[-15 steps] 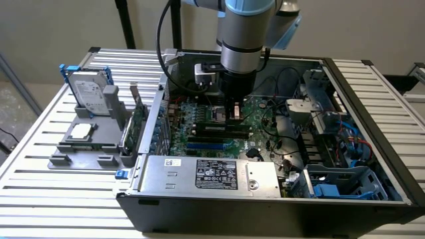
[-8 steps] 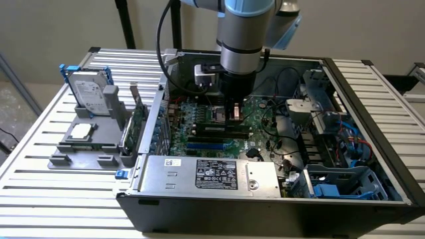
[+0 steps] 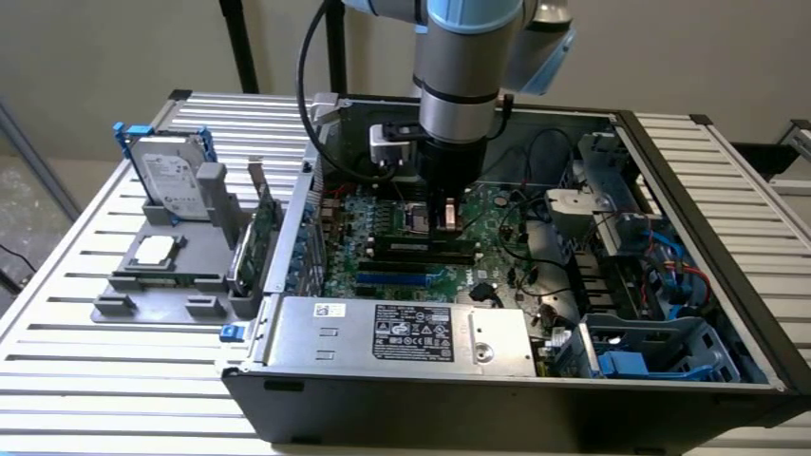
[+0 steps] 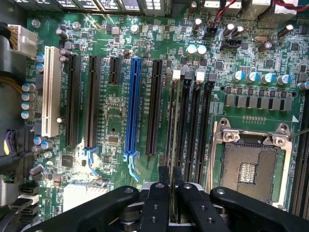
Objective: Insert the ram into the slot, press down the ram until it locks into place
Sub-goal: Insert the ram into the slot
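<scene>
Inside the open computer case (image 3: 507, 413), the gripper (image 4: 171, 175) has its jaws clamped on the ram (image 4: 170, 121) — held edge-up along the motherboard's (image 4: 116, 121) memory slot nearest the black expansion slots, near the CPU socket (image 4: 251, 166) — whether it is seated, I cannot tell.
</scene>
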`<state>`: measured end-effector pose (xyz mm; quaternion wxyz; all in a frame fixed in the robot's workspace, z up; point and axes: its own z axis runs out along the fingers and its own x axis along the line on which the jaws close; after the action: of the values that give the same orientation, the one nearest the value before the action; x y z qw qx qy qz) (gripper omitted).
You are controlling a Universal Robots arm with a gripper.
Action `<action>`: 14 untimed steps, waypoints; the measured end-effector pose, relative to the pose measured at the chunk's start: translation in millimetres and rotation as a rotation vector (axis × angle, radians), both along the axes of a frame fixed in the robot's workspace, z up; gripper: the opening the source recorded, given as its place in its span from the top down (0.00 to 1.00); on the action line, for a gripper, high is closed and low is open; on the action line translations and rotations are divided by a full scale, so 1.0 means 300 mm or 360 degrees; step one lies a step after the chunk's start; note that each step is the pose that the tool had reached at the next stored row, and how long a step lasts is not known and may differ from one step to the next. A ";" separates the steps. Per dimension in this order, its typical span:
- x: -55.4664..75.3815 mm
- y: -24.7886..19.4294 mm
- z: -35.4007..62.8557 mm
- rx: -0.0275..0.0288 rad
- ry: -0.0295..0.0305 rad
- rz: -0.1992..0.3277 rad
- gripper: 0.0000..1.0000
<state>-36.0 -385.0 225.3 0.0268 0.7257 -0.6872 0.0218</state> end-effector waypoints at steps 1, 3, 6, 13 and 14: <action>0.000 0.000 0.000 0.00000 0.00001 0.0000 0.86; 0.000 0.000 -0.001 0.00000 0.00000 0.0000 0.86; 0.000 0.001 -0.002 0.00000 0.00000 0.0000 0.86; 0.000 0.003 -0.005 -0.00002 0.00002 0.0000 0.86; 0.000 0.003 -0.006 0.00000 -0.00001 0.0000 0.86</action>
<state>-36.0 -384.0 223.4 0.0268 0.7257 -0.6872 0.0219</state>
